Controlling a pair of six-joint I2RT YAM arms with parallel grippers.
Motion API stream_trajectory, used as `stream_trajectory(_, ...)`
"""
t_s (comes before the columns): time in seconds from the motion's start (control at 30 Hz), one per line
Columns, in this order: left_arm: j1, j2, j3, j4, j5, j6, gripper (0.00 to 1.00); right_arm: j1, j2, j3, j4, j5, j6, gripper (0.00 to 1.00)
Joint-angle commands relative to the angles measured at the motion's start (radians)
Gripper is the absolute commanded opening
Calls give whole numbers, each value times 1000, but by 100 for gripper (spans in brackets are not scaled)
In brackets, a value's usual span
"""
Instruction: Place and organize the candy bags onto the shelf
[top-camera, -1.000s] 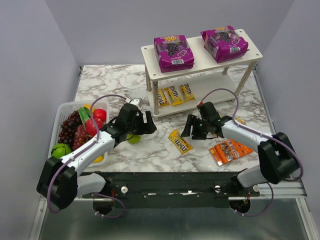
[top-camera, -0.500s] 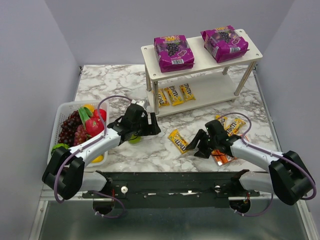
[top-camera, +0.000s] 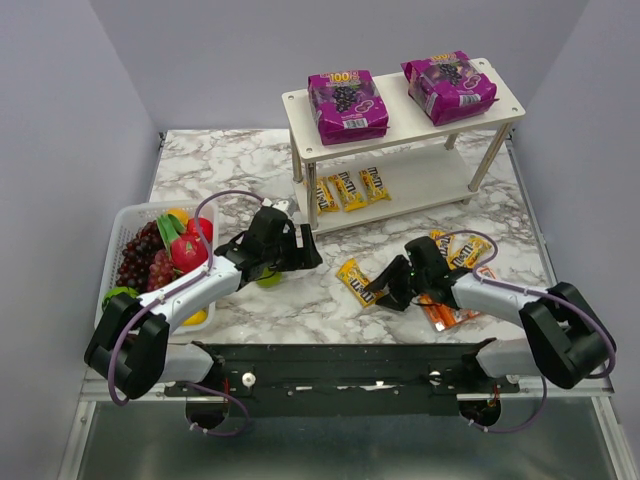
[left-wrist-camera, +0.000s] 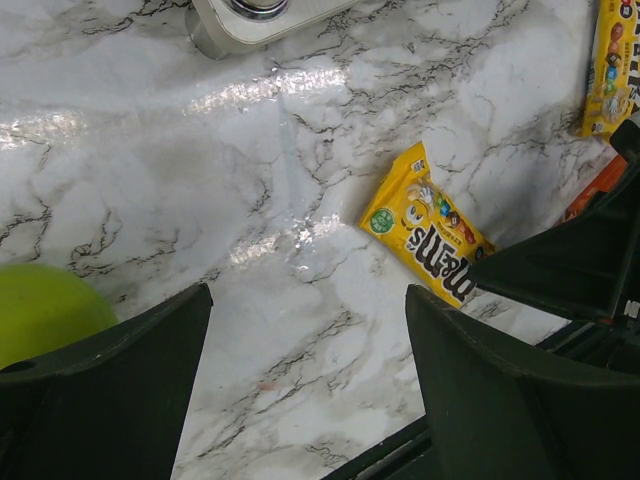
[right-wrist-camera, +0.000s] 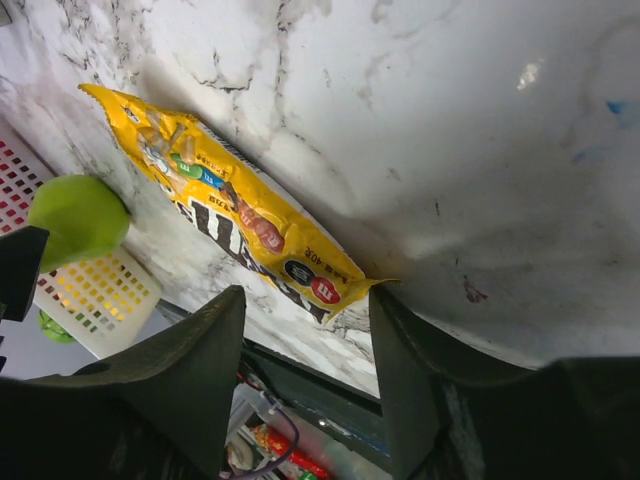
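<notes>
The loose yellow M&M's packet (right-wrist-camera: 240, 220) lies flat on the marble table (top-camera: 220, 160), with its near end right at the mouth of the right gripper (right-wrist-camera: 310, 297). That gripper's fingers (right-wrist-camera: 190, 380) stand apart, one on each side of the packet's corner. Whether either one touches the wrapper cannot be told.

From the left gripper (left-wrist-camera: 308, 295) the same packet lies ahead and to the right. This gripper's fingers are spread wide over bare marble, with nothing between them.

Behind the right gripper, partly under its arm, lies the flat orange pack (top-camera: 447, 312). On the far side of that arm two more yellow packets (top-camera: 447, 243) lie close together on the table.

Just outside the left gripper's left finger sits a round green fruit (left-wrist-camera: 40, 310). Further back along that arm, on its left, stands the white fruit basket (top-camera: 118, 225), filled with grapes and other fruit.

The white two-tier shelf (top-camera: 398, 100) stands ahead of both grippers, well apart from them. Three yellow packets on the lower tier (top-camera: 347, 190) lie in a row near its left end. Two purple pouches with grape pictures (top-camera: 347, 105) rest on the top tier, one toward each end.
</notes>
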Motion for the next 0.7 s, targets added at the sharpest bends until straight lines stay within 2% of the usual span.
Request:
stream_trajectory(0.0,-6,-10,25,-5,-1,1,88,10,60,-2,-13,31,27,56)
stream_trajectory(0.03,-6,-11,28,-5,-4,2,88,8,66,-2,-13,33,27,54)
stream_trajectory(0.13,-6,-14,31,-9,-7,10,88,10,89,-2,-15,47,35,39)
stream_trajectory(0.17,-6,-14,32,-17,-9,12,88,8,93,-2,-15,50,35,30)
stream_trajectory(0.23,-6,-17,37,-20,-12,18,88,10,104,0,-15,57,35,21)
stream_trajectory(0.27,-6,-21,39,-25,-15,21,88,8,104,3,-15,59,33,12)
stream_trajectory(0.37,-6,-25,39,-34,-23,25,88,10,89,3,-19,64,23,1)
stream_trajectory(0.67,-6,-27,43,-49,-32,35,88,7,-98,86,-160,174,-42,1)
